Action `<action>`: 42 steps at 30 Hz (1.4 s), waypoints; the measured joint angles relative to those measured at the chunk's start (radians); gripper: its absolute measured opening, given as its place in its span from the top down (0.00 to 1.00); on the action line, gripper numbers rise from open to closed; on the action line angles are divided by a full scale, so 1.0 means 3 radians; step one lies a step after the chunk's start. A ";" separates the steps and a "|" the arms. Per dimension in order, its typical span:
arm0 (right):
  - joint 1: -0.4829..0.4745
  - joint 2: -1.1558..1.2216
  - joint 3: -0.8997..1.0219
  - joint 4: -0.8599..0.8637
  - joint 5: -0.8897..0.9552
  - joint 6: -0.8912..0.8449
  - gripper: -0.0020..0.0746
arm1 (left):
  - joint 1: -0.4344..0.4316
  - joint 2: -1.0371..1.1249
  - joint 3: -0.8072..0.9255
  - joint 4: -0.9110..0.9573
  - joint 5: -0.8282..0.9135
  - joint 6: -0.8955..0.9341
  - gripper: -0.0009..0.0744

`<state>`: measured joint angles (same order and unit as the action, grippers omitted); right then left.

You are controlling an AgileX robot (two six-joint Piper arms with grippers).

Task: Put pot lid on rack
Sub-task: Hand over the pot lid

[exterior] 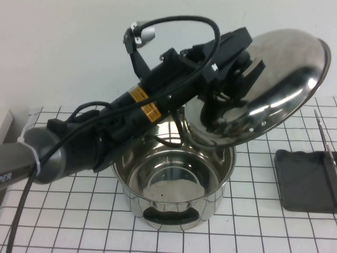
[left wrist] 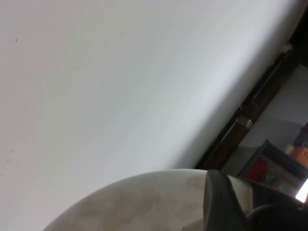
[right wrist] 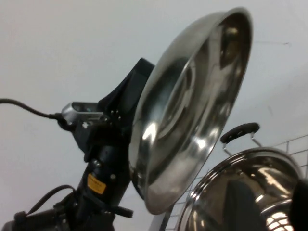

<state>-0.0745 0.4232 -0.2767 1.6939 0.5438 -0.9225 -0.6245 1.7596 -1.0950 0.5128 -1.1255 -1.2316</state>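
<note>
A: Starting at the left, what's the left gripper [exterior: 247,71] doing?

B: Raised over the pot [exterior: 174,182], clamped on the knob of the pot lid [exterior: 274,89]. The knob itself is mostly hidden behind the fingers. The lid hangs tilted, up in the air, above the pot's back-right rim and well clear of the table [exterior: 63,211].

A: How will the lid handle?

B: Judging by the look: rigid polished steel, prob. moderately heavy for 1 small knob grip. The surface is mirror-slick, so the rim is a poor hold; the knob is the only sensible spot. With weight off-centre, it could swing or twist in the grip if moved fast.

A: And further right?

B: The rack [exterior: 305,179] sits at the right table edge, well apart from the pot, with thin wire prongs [exterior: 325,153] standing up. The lid's edge needs to drop between those.

A: Right gripper?

B: Not visible in the high view. Its wrist cam looks at the lid's underside [right wrist: 192,106] from about the lid's height, so the arm's likely off to the right, and it's moving fast. Open or closed, can't tell.
</note>
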 joint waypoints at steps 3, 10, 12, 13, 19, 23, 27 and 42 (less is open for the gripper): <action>0.0000 0.0586 -0.0412 0.0000 0.0312 -0.0122 0.55 | 0.0000 0.0000 -0.0094 0.0032 -0.0021 0.0000 0.57; 0.0000 0.1676 -0.1333 0.0000 0.1003 -0.0240 0.31 | 0.0005 0.0000 -0.0113 0.0065 -0.0034 -0.0007 0.57; 0.0000 0.1912 -0.1521 0.0000 0.1157 -0.0231 0.30 | 0.0007 0.0000 -0.0113 0.0065 -0.0034 -0.0013 0.57; 0.0000 0.2013 -0.1583 0.0000 0.1222 -0.0212 0.30 | 0.0007 0.0000 -0.0113 0.0065 -0.0034 -0.0020 0.57; 0.0000 0.2421 -0.1820 -0.0015 0.1429 -0.0129 0.30 | 0.0007 0.0000 -0.0113 0.0065 -0.0034 -0.0033 0.57; 0.0000 0.2562 -0.1947 -0.0020 0.1460 -0.0117 0.30 | 0.0007 0.0000 -0.0113 0.0073 -0.0034 -0.0046 0.57; 0.0097 0.2621 -0.2077 -0.0020 0.1429 -0.0124 0.32 | 0.0007 0.0000 -0.0113 0.0075 -0.0034 -0.0051 0.57; 0.0467 0.2798 -0.2154 0.0104 0.1299 -0.0251 0.89 | 0.0034 0.0000 -0.0113 0.0260 0.0041 -0.0057 0.57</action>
<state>0.0655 1.2627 -0.9228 1.7250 0.9335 -0.9978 -0.6143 1.7596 -1.1289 0.5909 -1.1131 -1.2487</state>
